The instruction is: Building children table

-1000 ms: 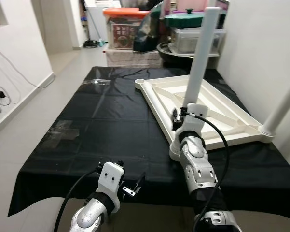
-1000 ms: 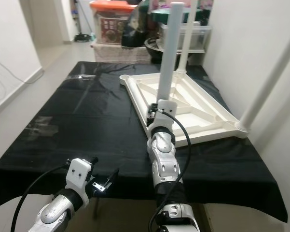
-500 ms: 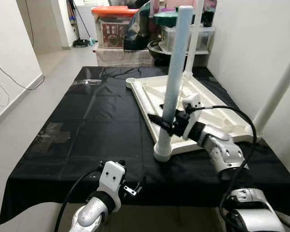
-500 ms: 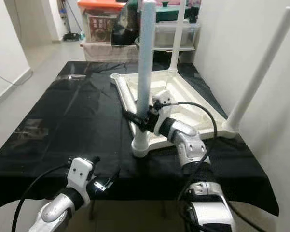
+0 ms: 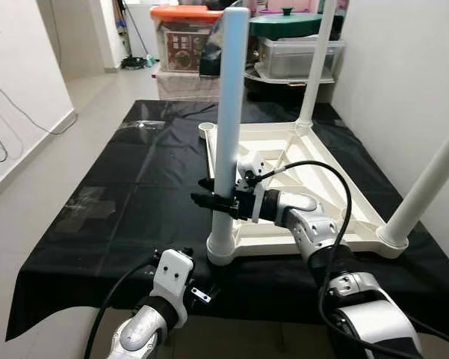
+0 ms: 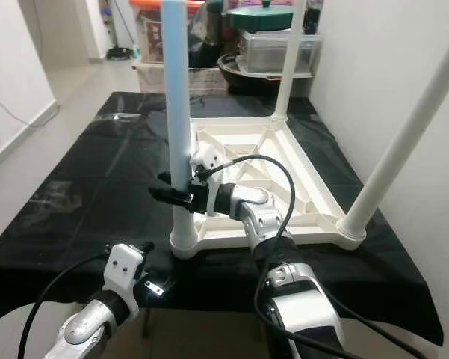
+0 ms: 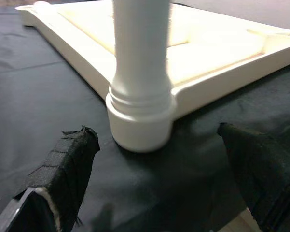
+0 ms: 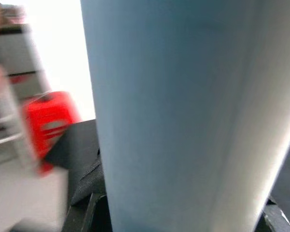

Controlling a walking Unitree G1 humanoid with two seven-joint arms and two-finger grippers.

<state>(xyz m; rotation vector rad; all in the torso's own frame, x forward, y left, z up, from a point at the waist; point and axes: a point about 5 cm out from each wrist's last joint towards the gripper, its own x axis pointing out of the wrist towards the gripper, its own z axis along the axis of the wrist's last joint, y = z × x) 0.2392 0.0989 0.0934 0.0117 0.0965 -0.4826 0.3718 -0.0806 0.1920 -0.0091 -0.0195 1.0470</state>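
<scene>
Before us a black cloth covers a long work surface, and on it lies the white children's table top, upside down with its ribbed underside facing up. Three white legs stand upright from its corners: the near-left leg, seated in its corner socket at the edge closest to us; a second leg at the near-right corner; and a third leg at the far corner. One far corner socket has no leg in it.

Beyond the cloth, storage boxes are stacked against the back of the room, among them an orange-lidded bin and a green-lidded container.

Our right gripper reaches across from the right and pinches the near-left leg low on its shaft, one black finger on either side; in the right wrist view the pale tube sits tight against the lens, blurred, so the exact contact is hard to judge.

Our left gripper hangs low at the near edge of the cloth, just below that corner socket, fingers spread wide apart and holding nothing, the socket between them but well clear.
</scene>
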